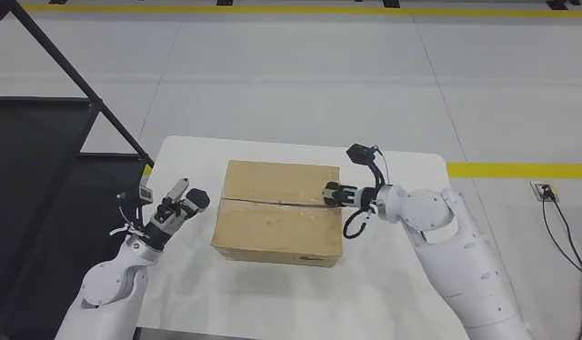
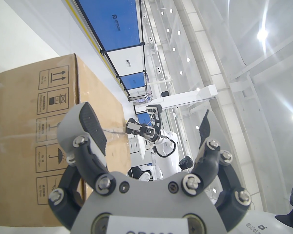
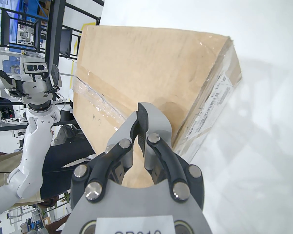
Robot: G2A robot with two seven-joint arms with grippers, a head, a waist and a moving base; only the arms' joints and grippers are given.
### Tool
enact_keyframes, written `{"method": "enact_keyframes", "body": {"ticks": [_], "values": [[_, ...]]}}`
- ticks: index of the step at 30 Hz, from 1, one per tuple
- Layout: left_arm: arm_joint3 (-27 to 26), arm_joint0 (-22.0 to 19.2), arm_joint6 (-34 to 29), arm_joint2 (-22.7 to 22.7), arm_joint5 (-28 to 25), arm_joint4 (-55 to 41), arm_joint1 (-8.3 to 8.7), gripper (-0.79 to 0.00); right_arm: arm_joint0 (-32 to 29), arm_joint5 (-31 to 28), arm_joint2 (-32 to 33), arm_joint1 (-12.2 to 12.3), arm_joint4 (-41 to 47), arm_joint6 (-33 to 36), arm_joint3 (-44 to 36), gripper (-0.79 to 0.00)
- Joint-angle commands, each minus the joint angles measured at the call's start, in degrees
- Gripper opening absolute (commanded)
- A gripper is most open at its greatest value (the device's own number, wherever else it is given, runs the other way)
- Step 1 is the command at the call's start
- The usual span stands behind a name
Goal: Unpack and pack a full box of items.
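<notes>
I had box point(image 1: 277, 215) taped shut on table point(image 1: 273, 295) | R gripper point(image 1: 329, 194) closed, empty, at its seam point(image 1: 273, 199) | L gripper point(image 1: 186, 195) open off its left end (not touching) | risk: unbraced box could've slid under R push.

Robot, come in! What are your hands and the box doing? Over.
Left hand open, beside box. Right hand shut, at its top seam. Box taped shut.

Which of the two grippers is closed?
The right gripper: shut, at one end of the taped seam on the box; the left gripper is open, beside the opposite end.
</notes>
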Motion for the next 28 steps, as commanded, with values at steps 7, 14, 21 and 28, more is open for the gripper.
{"method": "enact_keyframes", "body": {"ticks": [7, 14, 21, 28], "values": [[0.3, -0.5, 0.0, -0.7, 0.1, -0.2, 0.15, 0.000, -8.7, -8.8, 6.5, 1.6, 0.0, -9.6, -8.8, -0.785], [0.6, -1.0, 0.1, -1.5, 0.3, -0.3, 0.29, 0.000, -14.6, -17.3, 12.1, 2.7, 2.5, -14.8, -12.3, -0.028], [0.6, -1.0, -0.1, -1.6, 0.2, -0.2, 0.33, 0.000, -14.9, -18.1, 12.5, 2.9, 2.4, -14.6, -12.4, -0.491], [0.6, -1.0, -0.1, -1.6, 0.2, -0.2, 0.33, -0.001, -14.9, -18.1, 12.4, 2.9, 2.4, -14.6, -12.4, -0.141]]}}
